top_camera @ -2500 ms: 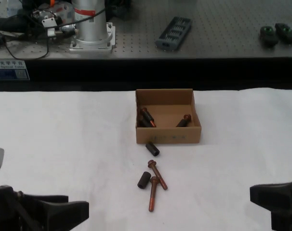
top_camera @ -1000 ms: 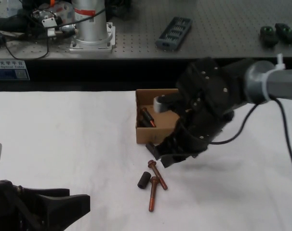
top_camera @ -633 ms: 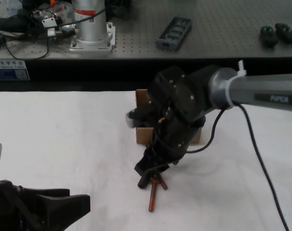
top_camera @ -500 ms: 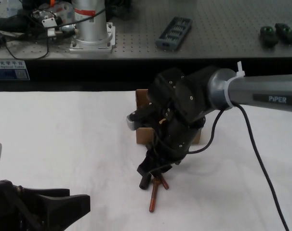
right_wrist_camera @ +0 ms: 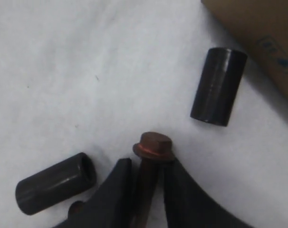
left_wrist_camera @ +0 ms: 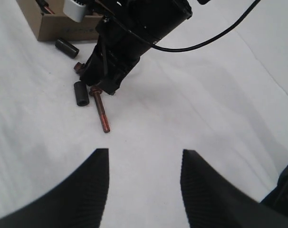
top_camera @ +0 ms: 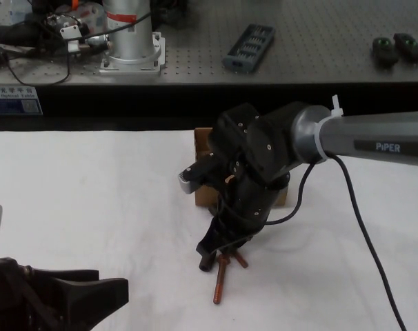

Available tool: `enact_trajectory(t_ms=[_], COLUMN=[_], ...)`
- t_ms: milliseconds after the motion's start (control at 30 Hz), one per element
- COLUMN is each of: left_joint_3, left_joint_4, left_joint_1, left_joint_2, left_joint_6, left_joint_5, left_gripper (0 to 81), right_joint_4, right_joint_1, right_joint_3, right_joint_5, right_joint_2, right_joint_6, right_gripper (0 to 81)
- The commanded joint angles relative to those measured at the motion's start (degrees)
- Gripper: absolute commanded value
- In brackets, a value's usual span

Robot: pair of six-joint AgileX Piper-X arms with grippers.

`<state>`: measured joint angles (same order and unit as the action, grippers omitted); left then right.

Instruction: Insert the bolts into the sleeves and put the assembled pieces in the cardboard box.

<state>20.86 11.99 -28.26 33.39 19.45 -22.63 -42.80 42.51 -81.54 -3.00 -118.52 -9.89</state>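
My right gripper is down on the white cloth in front of the cardboard box, its fingers pressed against both sides of a copper bolt. One black sleeve lies close beside the fingers. Another sleeve lies nearer the box corner. In the left wrist view the right gripper stands over the bolts, with a second bolt and a sleeve beside it. My left gripper hangs open near the bench's front left, holding nothing.
The box holds some dark pieces, mostly hidden by the right arm. Behind the cloth, a perforated bench carries a metal post, a dark tray and cables. White cloth spreads on both sides.
The right arm swung in from the right, passed over the box and came down onto the bolts in front of it. The left gripper stayed put.
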Motion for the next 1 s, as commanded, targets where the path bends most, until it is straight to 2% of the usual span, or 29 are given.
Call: enact_trajectory(t_ms=[0,67,333,467,767,967], left_joint_3=[0.1,0.1,0.1,0.1,1.59,10.82], left_joint_4=[-0.57,-0.57,0.15,0.38,1.84,4.68], left_joint_1=[-0.15,-0.15,-0.15,-0.15,-0.15,-0.15], left_joint_2=[-0.5,-0.5,-0.5,0.83,11.71,25.7], left_joint_6=[-0.16,-0.16,-0.16,-0.16,-1.28,-9.97], left_joint_5=[0.55,0.55,1.89,2.73,-0.69,-0.57], left_gripper=[34.7,34.7,34.7,34.7,34.7,34.7], right_joint_4=[0.49,1.12,-3.74,-3.93,-2.22,-2.85], right_joint_1=[-0.16,-0.39,-1.21,-1.35,-1.35,-1.35], right_joint_3=[-0.65,-0.65,-0.9,0.89,16.97,28.11], right_joint_5=[-0.18,-0.18,-0.56,-3.41,-5.32,-5.32], right_joint_2=[-0.29,-0.29,3.13,8.49,29.32,45.1], right_joint_6=[-0.44,-0.44,-0.01,0.21,2.59,4.44], right_gripper=[7.0,0.5,1.6,1.6,1.6,1.6])
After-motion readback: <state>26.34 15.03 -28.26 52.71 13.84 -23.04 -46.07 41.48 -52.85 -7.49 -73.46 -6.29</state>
